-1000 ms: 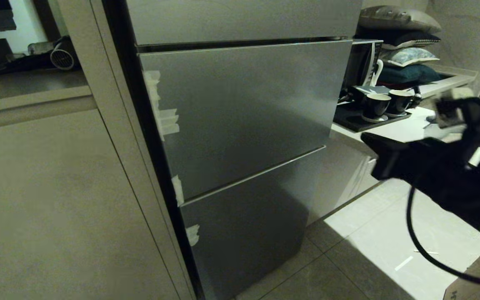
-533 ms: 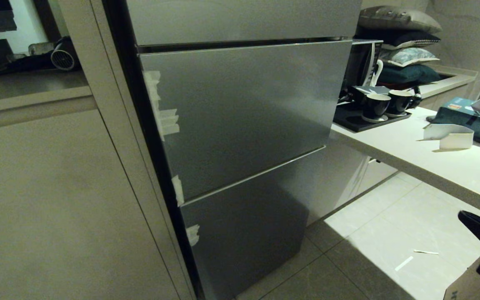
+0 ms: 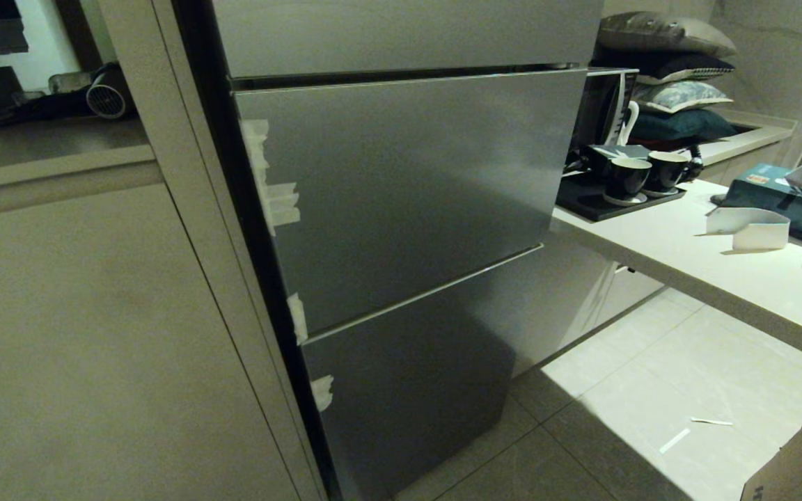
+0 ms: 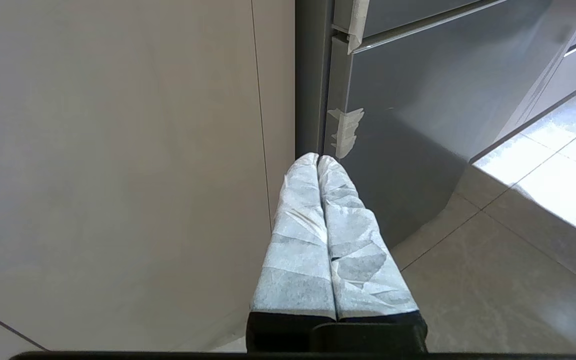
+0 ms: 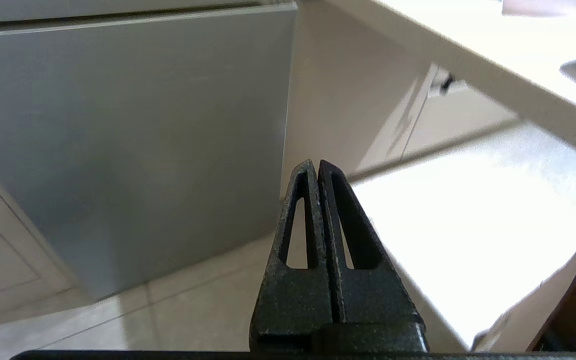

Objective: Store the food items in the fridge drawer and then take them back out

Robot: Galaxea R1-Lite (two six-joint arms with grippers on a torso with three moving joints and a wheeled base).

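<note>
The grey fridge (image 3: 401,188) stands before me with all its fronts closed, so the fridge drawer and the food items are hidden. Scraps of white tape (image 3: 279,202) stick to its left edge. Neither arm shows in the head view. My left gripper (image 4: 317,159), its fingers wrapped in white tape, is shut and empty, low down near the fridge's lower left corner (image 4: 340,130). My right gripper (image 5: 314,164), black, is shut and empty too, low over the pale floor tiles (image 5: 458,210) beside the fridge's lower front (image 5: 133,130).
A white counter (image 3: 693,257) runs along the right with a black tray of two dark cups (image 3: 627,177), a teal tissue box (image 3: 780,198) and a folded paper (image 3: 749,228). Pillows (image 3: 665,62) are stacked behind. A cardboard box (image 3: 791,466) sits at the lower right.
My right arm, raised in front of the counter a second ago, has dropped down and out of the head view. The fridge and counter have not changed.
</note>
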